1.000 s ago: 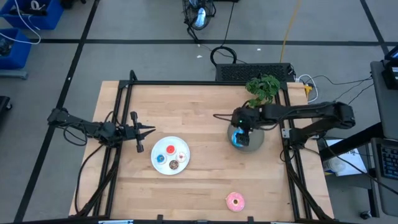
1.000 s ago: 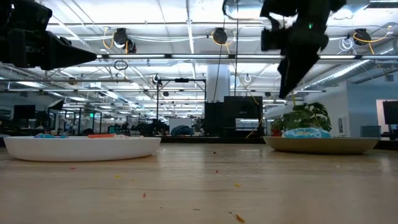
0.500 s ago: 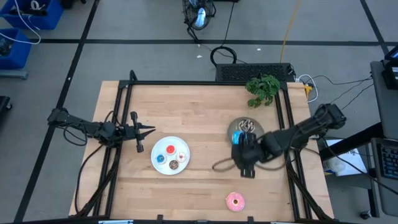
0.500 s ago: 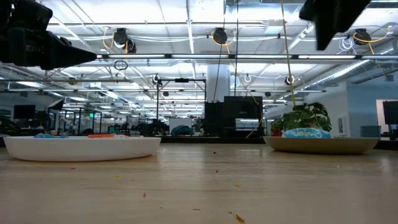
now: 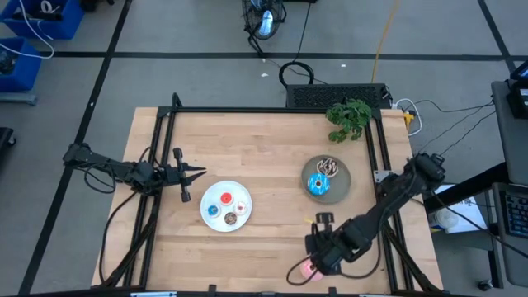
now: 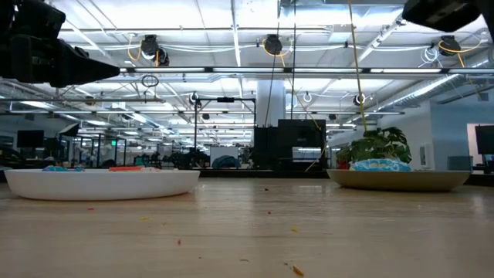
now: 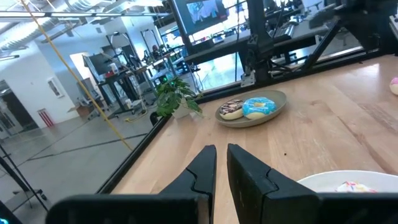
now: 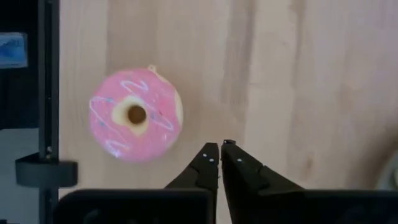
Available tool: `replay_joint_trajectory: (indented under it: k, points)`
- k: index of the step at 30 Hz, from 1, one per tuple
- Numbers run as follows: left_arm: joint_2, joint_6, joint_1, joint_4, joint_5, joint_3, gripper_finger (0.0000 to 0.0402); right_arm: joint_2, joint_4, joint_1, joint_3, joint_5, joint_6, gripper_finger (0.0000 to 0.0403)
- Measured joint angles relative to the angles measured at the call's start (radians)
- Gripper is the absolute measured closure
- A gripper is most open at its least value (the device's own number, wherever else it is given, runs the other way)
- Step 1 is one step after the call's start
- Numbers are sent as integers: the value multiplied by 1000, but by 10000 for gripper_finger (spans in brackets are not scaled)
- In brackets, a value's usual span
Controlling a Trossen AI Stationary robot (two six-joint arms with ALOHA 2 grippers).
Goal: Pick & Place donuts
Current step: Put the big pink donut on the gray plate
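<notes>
Above the pink-iced donut, the right end effector has arrived from the grey plate, fingers pressed together, empty.

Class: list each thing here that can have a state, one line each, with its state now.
Pink-iced toy ring donut: flat on the wooden table, not gripped.
Right end effector: shut, empty, beside that donut.
Left end effector: slightly open, empty.
Grey round plate: holds two donuts.
White round plate: holds small donuts.
</notes>
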Motion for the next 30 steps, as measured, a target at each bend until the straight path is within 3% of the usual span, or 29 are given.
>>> replay_joint_trajectory:
  k: [9,22,30]
  points:
    - [0,-24,0,0,0,0,355,42,106,-18,0,-1,-101,391]
    - [0,-23,0,0,0,0,355,24,145,-34,-17,29,-116,402]
    - [0,-40,0,0,0,0,355,25,221,-35,-55,-2,-50,379]
